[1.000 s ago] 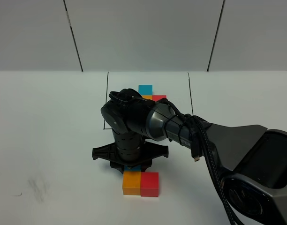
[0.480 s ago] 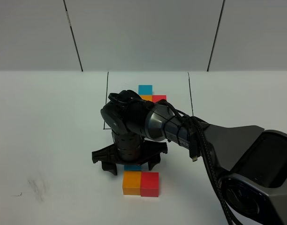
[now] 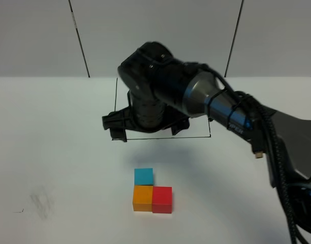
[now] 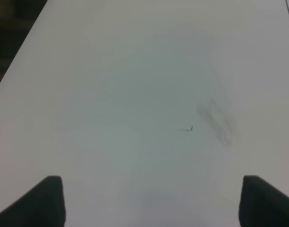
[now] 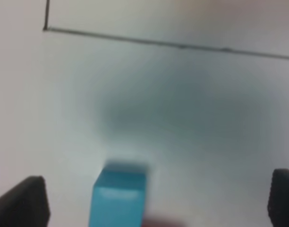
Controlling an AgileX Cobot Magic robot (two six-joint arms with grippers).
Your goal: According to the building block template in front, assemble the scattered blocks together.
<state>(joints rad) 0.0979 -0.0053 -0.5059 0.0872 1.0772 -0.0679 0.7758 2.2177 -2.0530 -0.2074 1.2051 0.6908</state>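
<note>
The three cubes at lower centre of the high view, light blue (image 3: 143, 176), orange (image 3: 143, 197) and red (image 3: 162, 199), look like smooth, matt plastic with no sheen. The table (image 3: 54, 152) is a smooth matt white surface, smudged grey at lower left. The right gripper (image 3: 145, 133) is matt black plastic; the arm (image 3: 206, 99) behind it shows glossy dark casing and satin grey metal

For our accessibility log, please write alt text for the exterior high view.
The right gripper hangs open above the white table, clear of three joined cubes: a light blue cube behind an orange cube, a red cube at its right.
</note>
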